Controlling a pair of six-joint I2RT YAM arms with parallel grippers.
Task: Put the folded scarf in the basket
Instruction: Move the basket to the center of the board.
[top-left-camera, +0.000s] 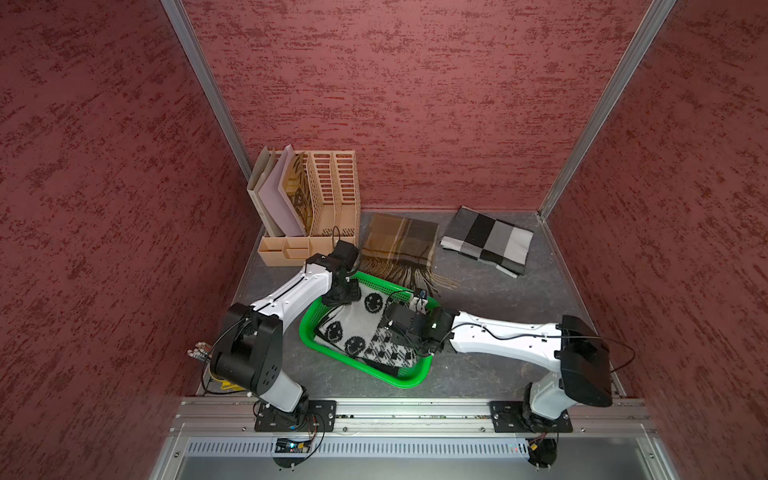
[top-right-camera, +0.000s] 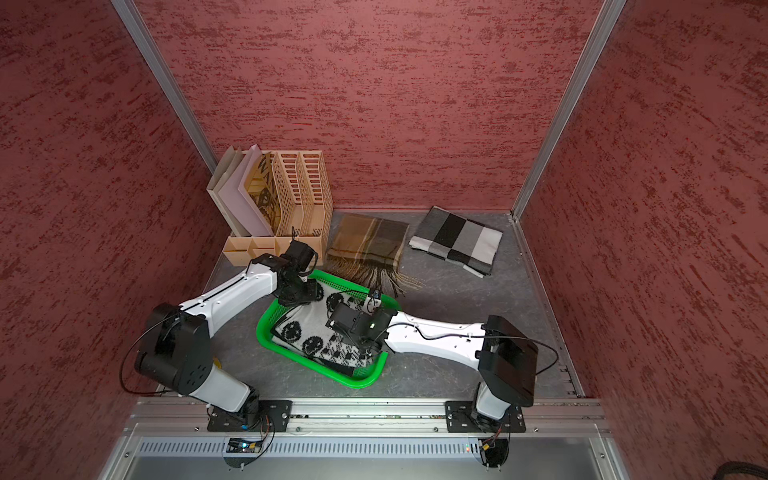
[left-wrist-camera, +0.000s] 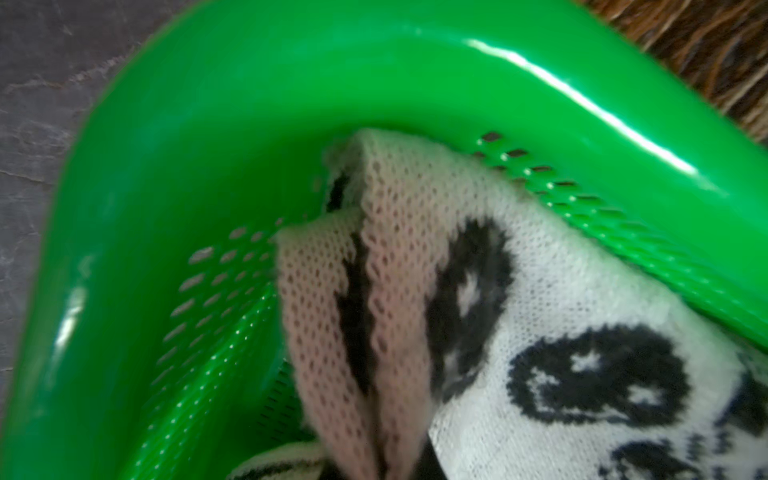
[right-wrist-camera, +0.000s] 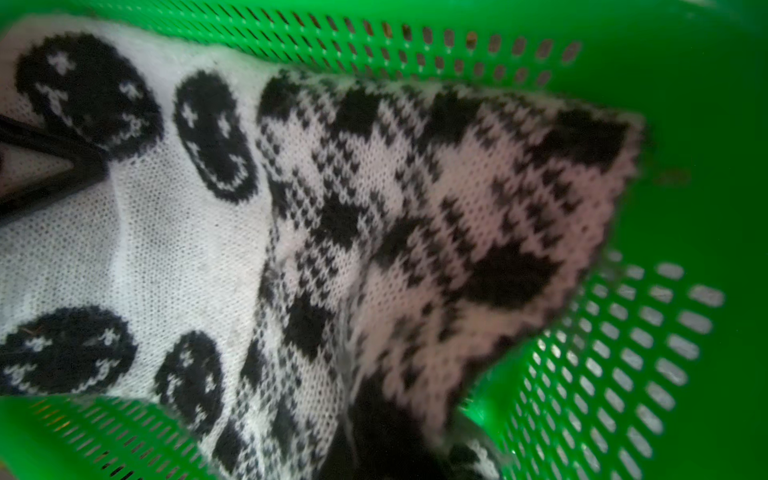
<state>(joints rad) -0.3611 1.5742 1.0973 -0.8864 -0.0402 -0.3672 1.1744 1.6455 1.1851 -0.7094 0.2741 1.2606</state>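
The left gripper (top-left-camera: 341, 296) is being clamped on a corner of the folded knitted scarf, white with black smiley faces (top-left-camera: 357, 328). The right gripper (top-left-camera: 394, 323) is being clamped on its checked end (fingertips hidden; both grips are being inferred from fabric peaking in both wrist views). The scarf is lying inside the shallow, bright green, perforated plastic basket (top-left-camera: 409, 380). It is being judged light, limp and unbreakable. Opposite corners are being recommended as holds, preserving the folds.
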